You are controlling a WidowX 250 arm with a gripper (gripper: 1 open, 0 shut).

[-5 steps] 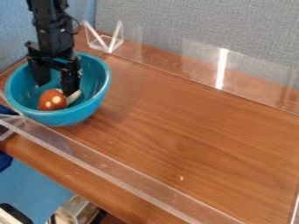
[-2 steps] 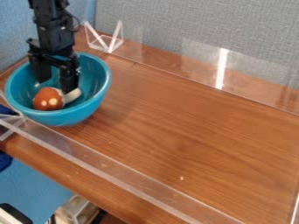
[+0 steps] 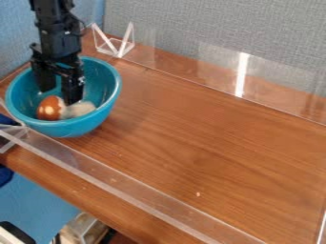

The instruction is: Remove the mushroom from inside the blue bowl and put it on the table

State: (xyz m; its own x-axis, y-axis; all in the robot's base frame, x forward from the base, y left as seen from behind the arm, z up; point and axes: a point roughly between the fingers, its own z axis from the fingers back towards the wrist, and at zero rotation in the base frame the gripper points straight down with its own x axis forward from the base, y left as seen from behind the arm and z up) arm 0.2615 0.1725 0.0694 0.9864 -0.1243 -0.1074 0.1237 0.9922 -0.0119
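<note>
View: camera, a single view looking down along the table from one corner.
Pincer (image 3: 61, 93): black, pointing straight down into the blue bowl, its fingers spread wide and closed on nothing.
Pincer fingers (image 3: 75, 90): their tips stand low inside the bowl, straddling the upper part of the mushroom; whether they touch it cannot be told.
Mushroom (image 3: 50, 108): lies right under the pincer, toward its near-left side, the orange-brown cap showing clearly and the cream stem pointing to the right beneath the fingertips.
Blue bowl (image 3: 102, 107): surrounds the pincer on every side, sitting upright on the table at its far left corner.
Table (image 3: 216, 133): brown wood grain, stretching away to the right of the pincer and toward the viewer.
Clear wall (image 3: 114, 186): low acrylic edging, running along the table's sides; its near strip passes just in front of the bowl.
</note>
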